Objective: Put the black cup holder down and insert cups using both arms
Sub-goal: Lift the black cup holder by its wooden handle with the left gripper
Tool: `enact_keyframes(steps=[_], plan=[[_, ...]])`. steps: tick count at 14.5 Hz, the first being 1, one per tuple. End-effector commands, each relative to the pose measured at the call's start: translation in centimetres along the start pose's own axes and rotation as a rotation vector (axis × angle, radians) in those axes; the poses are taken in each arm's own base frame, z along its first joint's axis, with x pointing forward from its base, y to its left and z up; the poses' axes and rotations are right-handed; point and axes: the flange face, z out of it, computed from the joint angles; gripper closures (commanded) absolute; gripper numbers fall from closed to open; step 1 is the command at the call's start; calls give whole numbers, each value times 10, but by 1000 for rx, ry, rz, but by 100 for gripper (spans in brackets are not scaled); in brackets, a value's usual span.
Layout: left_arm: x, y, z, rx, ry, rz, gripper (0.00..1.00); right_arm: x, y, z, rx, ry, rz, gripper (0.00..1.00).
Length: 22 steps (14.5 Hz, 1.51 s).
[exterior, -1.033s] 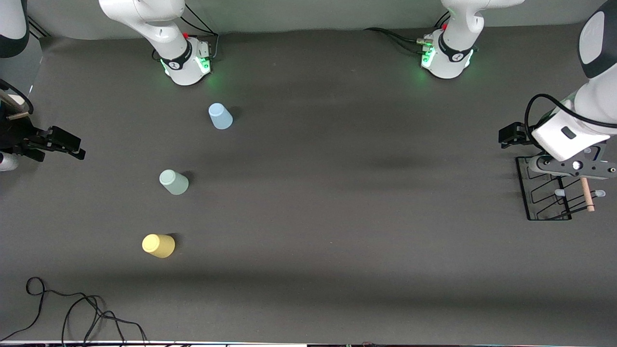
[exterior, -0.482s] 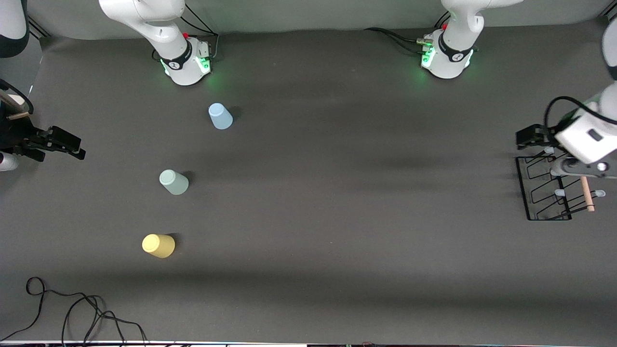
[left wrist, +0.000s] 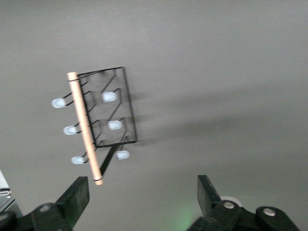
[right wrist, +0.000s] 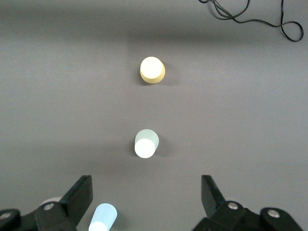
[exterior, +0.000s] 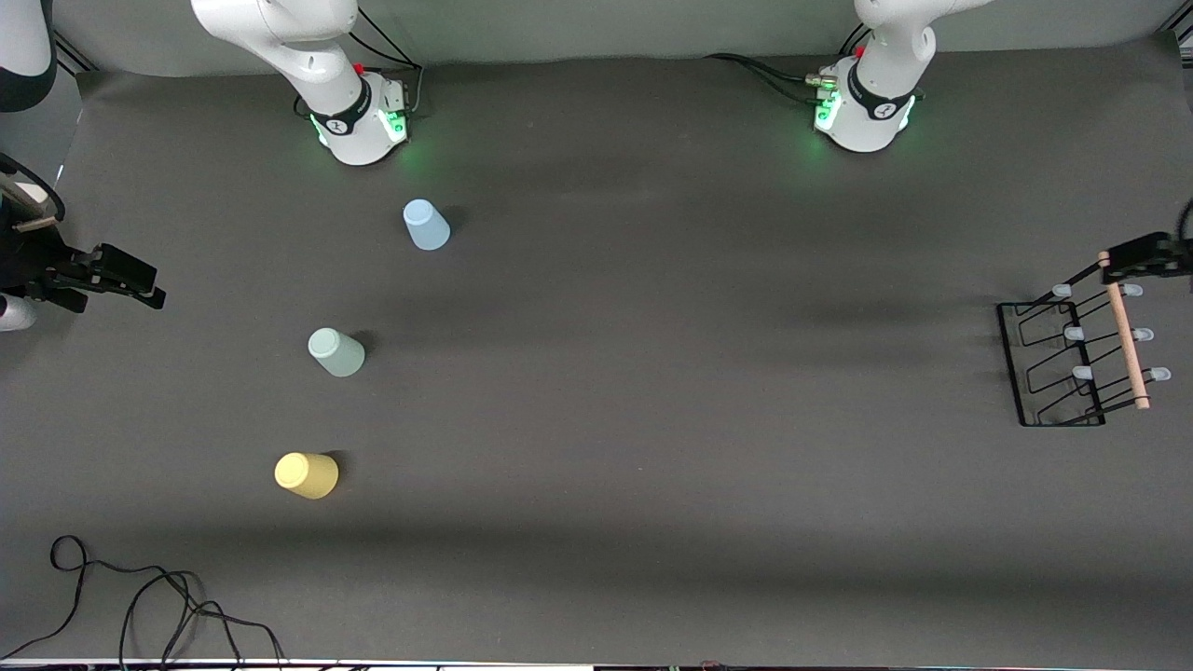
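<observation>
The black cup holder (exterior: 1062,363) (left wrist: 115,110) stands on the dark table at the left arm's end, its wooden rod handle (exterior: 1123,331) over the pale-tipped pegs. Three cups stand narrow end up toward the right arm's end: blue (exterior: 426,225) (right wrist: 103,217) farthest from the front camera, mint (exterior: 335,352) (right wrist: 146,143) nearer, yellow (exterior: 306,475) (right wrist: 152,70) nearest. My left gripper (left wrist: 142,185) hangs open and empty, apart from the holder; in the front view only its black part (exterior: 1148,257) shows. My right gripper (right wrist: 145,184) waits open, high over the cups.
A black cable (exterior: 140,596) (right wrist: 250,14) lies coiled near the table's front edge at the right arm's end. The arms' bases (exterior: 359,116) (exterior: 867,107) glow green along the table's back edge. The right arm's black wrist hardware (exterior: 102,278) juts in at the table's end.
My left arm has drawn away from over the cup holder toward the table's end, leaving most of the holder uncovered. The right arm, the cups and the holder have not moved.
</observation>
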Motion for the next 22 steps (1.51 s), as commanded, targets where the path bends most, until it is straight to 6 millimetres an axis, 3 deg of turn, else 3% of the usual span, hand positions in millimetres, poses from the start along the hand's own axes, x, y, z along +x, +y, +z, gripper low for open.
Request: enact_keyframes(steps=[1, 3, 7, 10, 16, 20, 22], plan=[[6, -38, 26, -2, 5, 1, 2, 1, 0, -4, 14, 1, -10, 0], [9, -66, 51, -4, -9, -13, 2, 1, 0, -4, 14, 1, -10, 0], [21, -85, 104, -7, -17, -26, 4, 2, 0, -2, 16, -2, -8, 0], [14, -109, 154, -4, 20, -9, 4, 2, 0, -2, 16, -3, -8, 0], [13, -119, 221, -18, 33, -24, 9, 2, 0, -2, 16, -3, -10, 0], [10, -124, 233, -19, 38, -28, 30, 2, 0, -2, 16, -3, -10, 0], [10, -124, 235, -19, 38, -24, 50, 2, 0, -2, 16, -3, -8, 0]])
